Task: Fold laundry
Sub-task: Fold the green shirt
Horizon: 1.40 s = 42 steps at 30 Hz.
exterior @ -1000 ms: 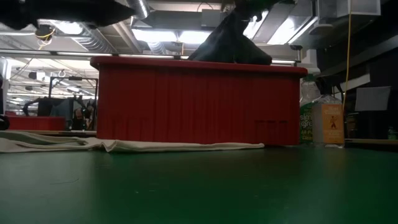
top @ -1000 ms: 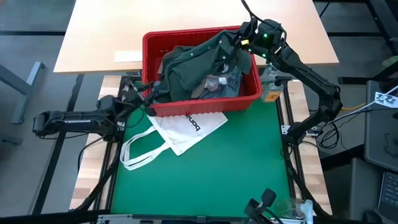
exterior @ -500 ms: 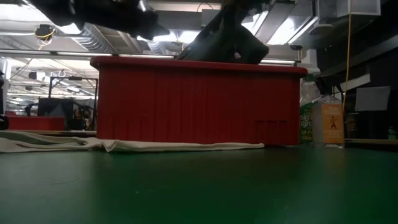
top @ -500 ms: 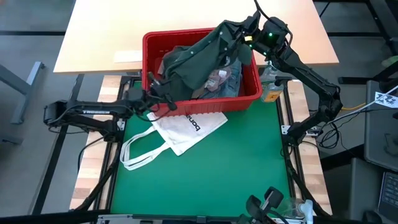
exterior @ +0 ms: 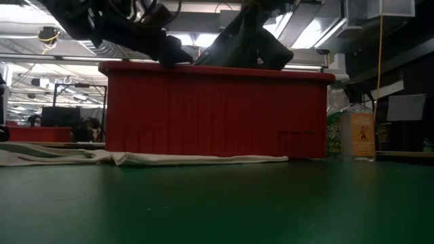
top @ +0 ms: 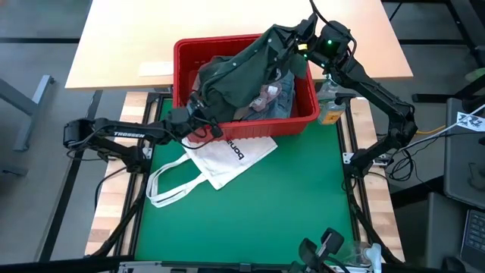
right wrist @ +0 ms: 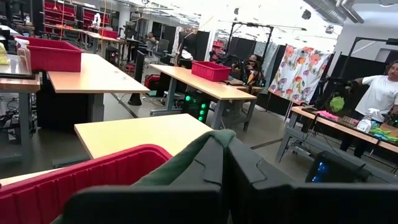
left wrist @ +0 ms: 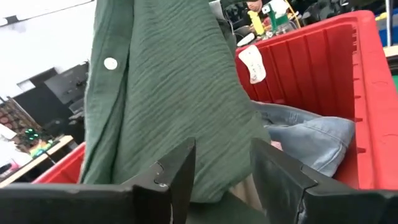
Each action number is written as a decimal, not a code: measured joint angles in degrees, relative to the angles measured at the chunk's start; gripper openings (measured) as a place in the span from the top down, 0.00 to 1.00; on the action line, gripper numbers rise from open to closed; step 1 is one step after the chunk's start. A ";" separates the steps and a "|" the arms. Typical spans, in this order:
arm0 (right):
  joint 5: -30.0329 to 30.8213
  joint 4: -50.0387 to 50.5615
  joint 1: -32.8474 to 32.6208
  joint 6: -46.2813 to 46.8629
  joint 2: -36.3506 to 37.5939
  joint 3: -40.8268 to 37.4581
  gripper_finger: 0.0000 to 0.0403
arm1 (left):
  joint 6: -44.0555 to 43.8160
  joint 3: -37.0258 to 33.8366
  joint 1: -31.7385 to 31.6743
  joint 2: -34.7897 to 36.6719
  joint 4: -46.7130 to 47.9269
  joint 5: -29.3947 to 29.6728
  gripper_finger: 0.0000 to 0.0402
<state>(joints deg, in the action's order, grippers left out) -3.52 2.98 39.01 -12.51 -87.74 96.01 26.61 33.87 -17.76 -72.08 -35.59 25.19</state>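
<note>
Since the earlier frames, the left arm has reached farther in from the table's left side, so that the left gripper (top: 203, 121) now sits at the near-left rim of the red basket (top: 250, 127), and the dark green top (top: 250, 67) has been lifted higher out of the laundry. From above, the right gripper (top: 292, 44) hangs over the basket's far-right corner, its fingers pressed together on a fold of the green top, which drapes down from it toward the left gripper. Beneath that top, the light blue denim jeans (top: 284, 97) and a mottled pink top (top: 265, 97) lie inside the basket. A white tote bag (top: 220, 161) with black lettering lies on the green mat (top: 273, 205) just in front of the basket. At table height, the red basket (exterior: 217, 112) fills the middle, the green top (exterior: 247, 44) rises in a dark peak above its rim, the left arm crosses over the rim's left part, and a bottle (exterior: 358, 134) stands to its right. Past the left wrist, the spread fingers (left wrist: 177, 177) stand apart with the hanging green top (left wrist: 168, 93) just before them, jeans (left wrist: 305, 134) behind in the basket (left wrist: 367, 93). Past the right wrist, the closed fingers (right wrist: 249, 171) pinch green cloth (right wrist: 180, 163), and people (right wrist: 384, 93) stand at benches in the room beyond.
</note>
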 joint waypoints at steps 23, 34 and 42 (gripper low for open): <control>0.01 -0.15 0.01 0.04 0.00 0.00 0.99 | -6.56 0.22 -4.44 -0.72 -11.40 -7.74 0.45; 0.01 -0.16 -0.01 0.20 0.00 0.00 0.99 | -10.45 18.03 -9.70 -0.72 8.93 -8.42 0.45; 0.04 -0.37 -0.01 0.21 0.00 2.25 0.99 | -14.51 29.01 -15.13 -0.70 41.90 -7.80 0.45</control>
<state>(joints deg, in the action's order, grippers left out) -3.49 2.61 39.00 -12.31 -87.74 98.25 12.10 62.88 -32.89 -72.77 6.30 17.39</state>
